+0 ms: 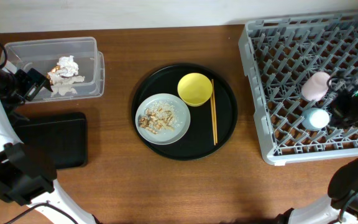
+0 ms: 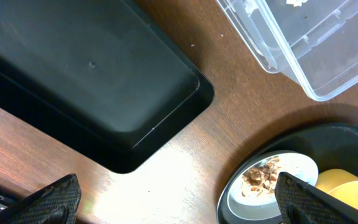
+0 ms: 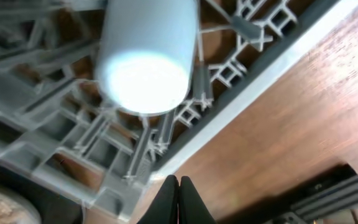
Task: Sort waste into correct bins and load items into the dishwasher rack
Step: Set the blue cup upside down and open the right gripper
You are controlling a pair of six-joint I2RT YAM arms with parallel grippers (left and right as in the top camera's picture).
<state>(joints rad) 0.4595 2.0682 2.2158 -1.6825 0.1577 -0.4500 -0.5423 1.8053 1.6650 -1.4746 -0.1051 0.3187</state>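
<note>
The clear tub [image 1: 89, 53] at the back left holds the crumpled white napkin [image 1: 68, 64] and the gold-brown wrapper [image 1: 56, 78]. The shallow black tray [image 1: 51, 140] lies in front of it. My left gripper [image 1: 35, 85] is open and empty at the tub's left end; its view [image 2: 179, 202] shows the black tray [image 2: 86, 74] and the tub [image 2: 303, 43]. The grey plate [image 1: 178, 127] carries food scraps [image 1: 157, 118], beside the yellow bowl [image 1: 195, 89] and chopsticks [image 1: 214, 112]. The pink cup [image 1: 316, 85] and light-blue cup [image 1: 317, 118] stand in the rack [image 1: 278, 81]. My right gripper [image 3: 179, 199] is shut and empty just beside the blue cup [image 3: 146, 56].
The plate, bowl and chopsticks lie on a large round black tray [image 1: 225, 134] in the middle of the wooden table. The rack lies under my right gripper and the blue cup.
</note>
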